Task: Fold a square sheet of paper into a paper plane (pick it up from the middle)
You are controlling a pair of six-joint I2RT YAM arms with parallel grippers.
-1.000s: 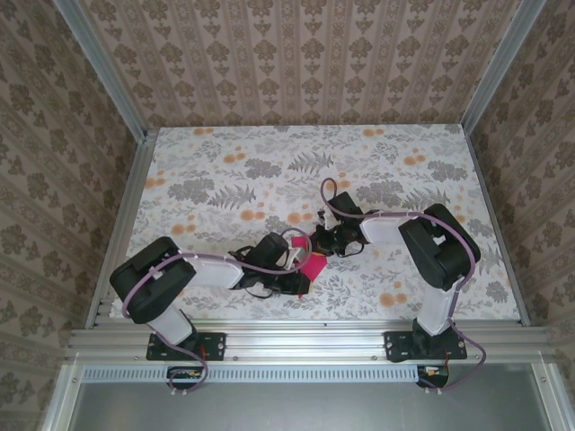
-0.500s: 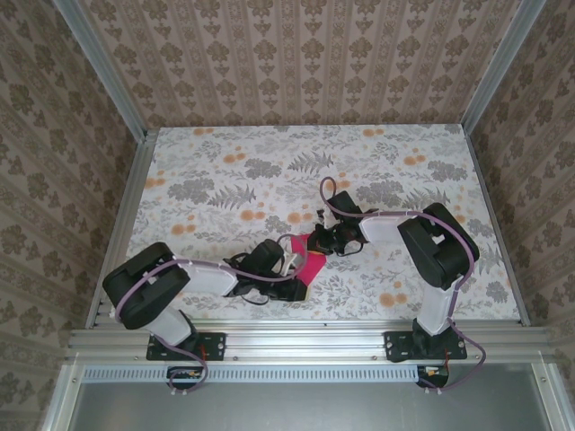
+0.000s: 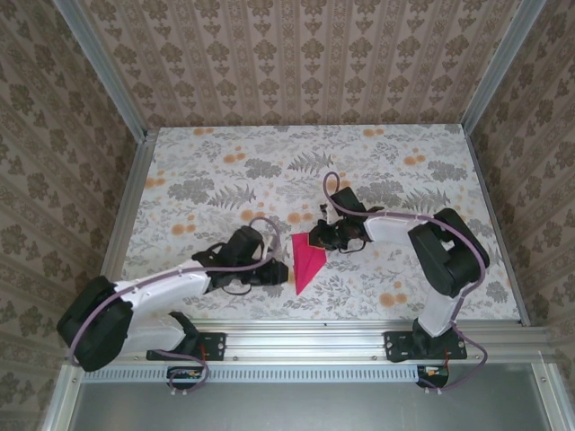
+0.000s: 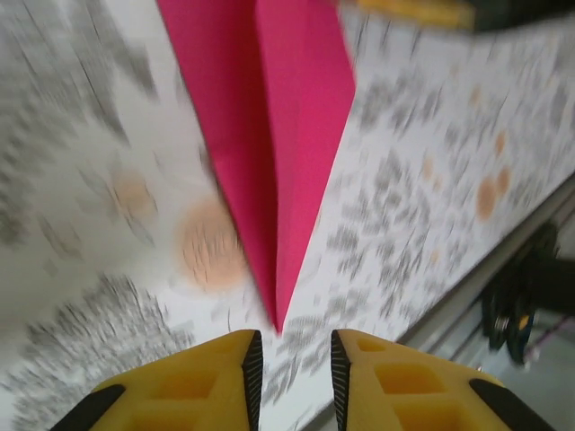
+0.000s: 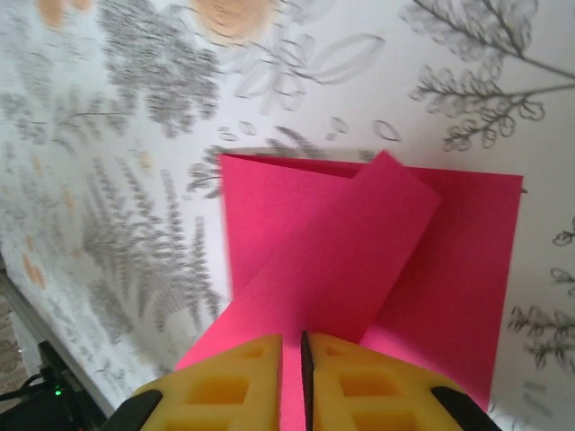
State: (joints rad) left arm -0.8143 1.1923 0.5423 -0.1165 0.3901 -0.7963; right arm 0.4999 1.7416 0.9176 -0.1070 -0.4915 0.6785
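The square sheet of paper (image 3: 307,256) is magenta-pink and folded to a narrow dart like a paper plane. It lies on the floral table between the arms, its point toward the near edge. My left gripper (image 3: 284,269) is just left of that point, open. In the left wrist view the paper's tip (image 4: 274,296) ends a little ahead of the gripper (image 4: 292,359), with nothing between the fingers. My right gripper (image 3: 317,240) is at the paper's wide far end. In the right wrist view a raised flap (image 5: 359,242) runs into the narrow slit of the gripper (image 5: 291,359).
The table's metal near rail (image 3: 296,329) runs close behind the paper's point and shows in the left wrist view (image 4: 503,269). Patterned walls close the table on three sides. Orange flower prints (image 3: 393,297) dot the cloth.
My left arm has swung out to the left and backed off the paper, its jaws wider. The paper's near part and point now lie uncovered. The right gripper has stayed at the far end.
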